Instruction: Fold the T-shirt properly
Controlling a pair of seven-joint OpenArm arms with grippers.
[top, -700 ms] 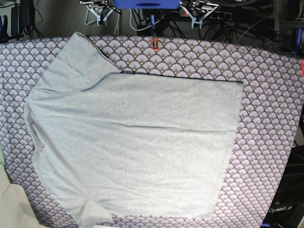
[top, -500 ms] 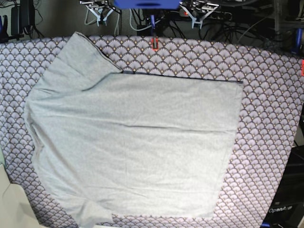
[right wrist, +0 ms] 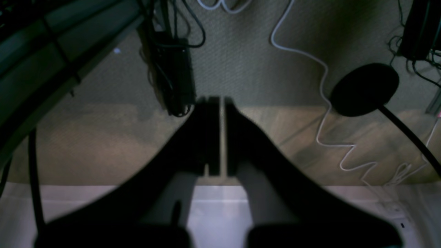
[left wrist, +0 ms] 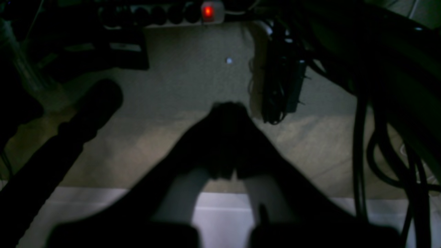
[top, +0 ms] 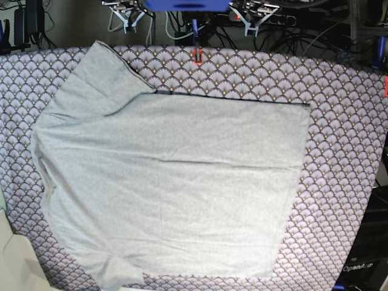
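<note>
The T-shirt is seen spread unfolded; left tool and right tool are closed, empty. Wrinkles could be trapped by a hasty fold.

Left gripper: seen from its own wrist camera as a dark silhouette — the jaws are pressed together at the tips, nothing is held between them.
Right gripper: jaws brought almost together, only a thin sliver of light left between them — nothing is gripped.
Pose: in each wrist view the fingers are pointed toward 12 o'clock.
Base view: both grippers are parked at 12 o'clock, along the top edge.
</note>
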